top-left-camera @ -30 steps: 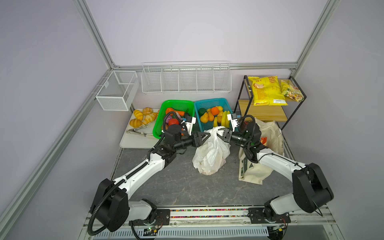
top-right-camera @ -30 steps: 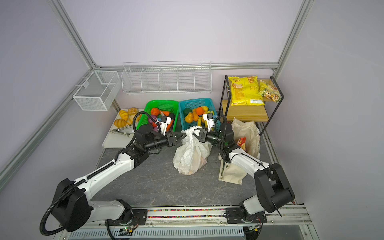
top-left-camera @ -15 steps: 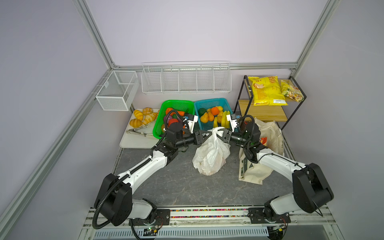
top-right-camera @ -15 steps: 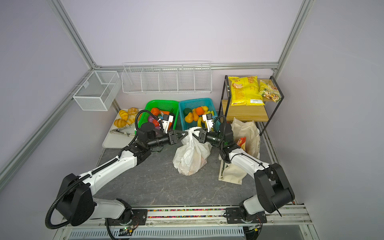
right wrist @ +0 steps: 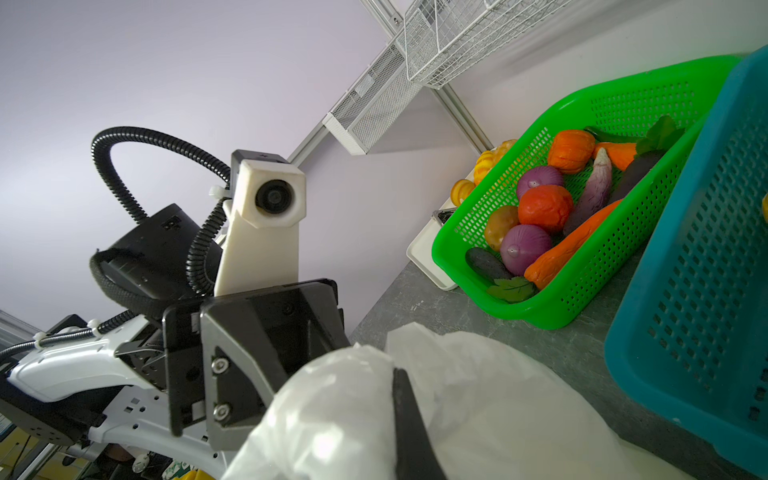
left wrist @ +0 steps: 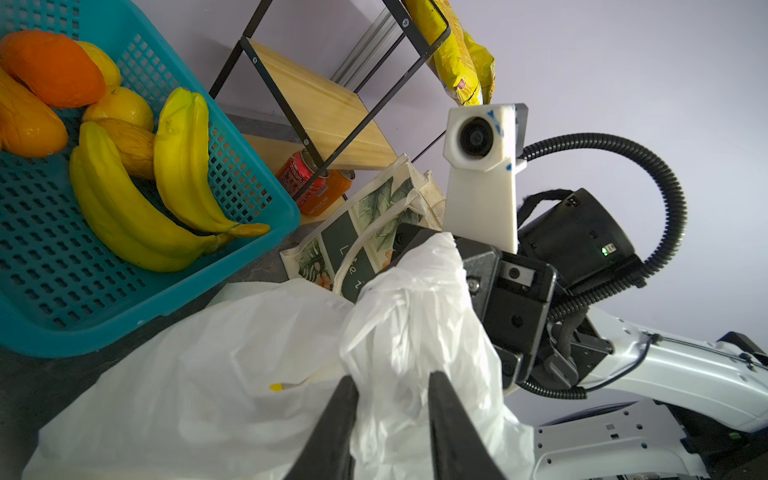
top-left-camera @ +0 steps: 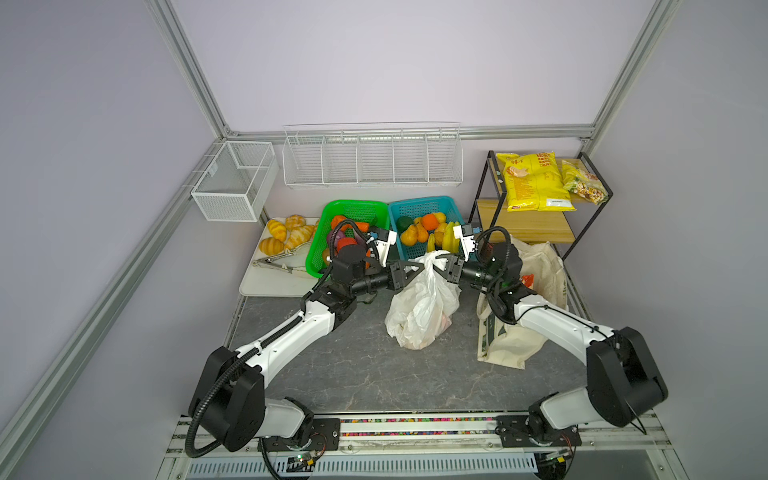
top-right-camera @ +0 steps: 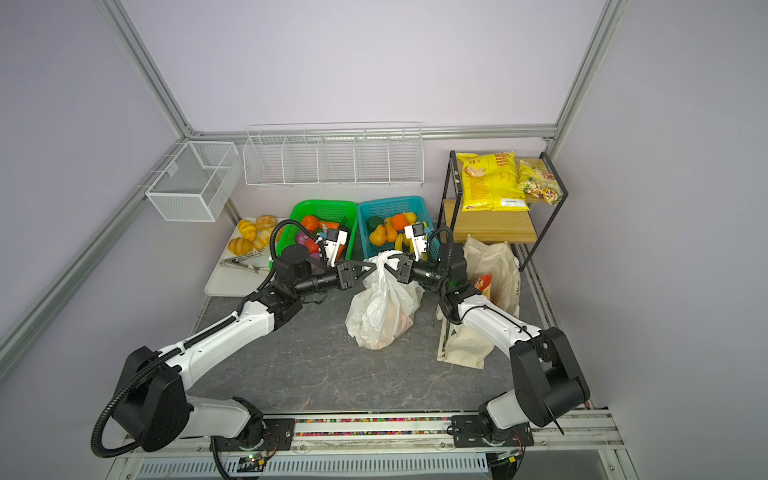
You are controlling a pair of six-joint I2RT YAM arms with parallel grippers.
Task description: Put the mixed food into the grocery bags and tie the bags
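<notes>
Bags counted: two. The thin white crinkly plastic bag (top-left-camera: 422, 307) (top-right-camera: 382, 311) stands on the grey marbled tabletop (top-left-camera: 332, 374) and is taken as reference. The cream canvas tote with green leaf print (top-left-camera: 505, 345) lies just right of it in both top views. One crinkly red snack packet (top-left-camera: 527, 280) is seen in the tote's mouth.

Grippers counted: two, both at the white bag's gathered top.
- Left gripper (top-left-camera: 417, 272) (left wrist: 392, 415): the fingers are narrowly apart, and a bunched fold of the bag's film lies between them, not yet pinched.
- Right gripper (top-left-camera: 442, 268) (right wrist: 405, 419): it is fully closed, with film clamped in it and draped over it.

Bag contents: a yellow patch is seen through the film in the left wrist view. The items cannot be identified.

Baskets just behind the bag: two.
- Green perforated plastic basket (top-left-camera: 353, 203) (right wrist: 540, 316): two purple onions (right wrist: 525, 245), one red tomato (right wrist: 544, 208), one orange pumpkin (right wrist: 571, 149) and carrots (right wrist: 569, 245) are noted.
- Teal perforated plastic basket (top-left-camera: 424, 199) (left wrist: 124, 316): yellow toy bananas (left wrist: 124, 208) and orange toy fruits (left wrist: 50, 66) are noted. An exact count cannot be made.

Behind and left of the bag, one white tray (top-left-camera: 270, 284) holds golden croissants (top-left-camera: 286, 237) and one pair of metal tongs (top-left-camera: 274, 264).

Behind and right of the bag stands one black metal rack with a wooden shelf (top-left-camera: 528, 224). Two packets lie on top: a big yellow chip bag (top-left-camera: 532, 183) and a smaller clear packet (top-left-camera: 584, 187). Two drink cans (left wrist: 311, 187), one red and one orange, are seen beneath the shelf.

Two white wire baskets (top-left-camera: 372, 158) are mounted on the walls behind.
</notes>
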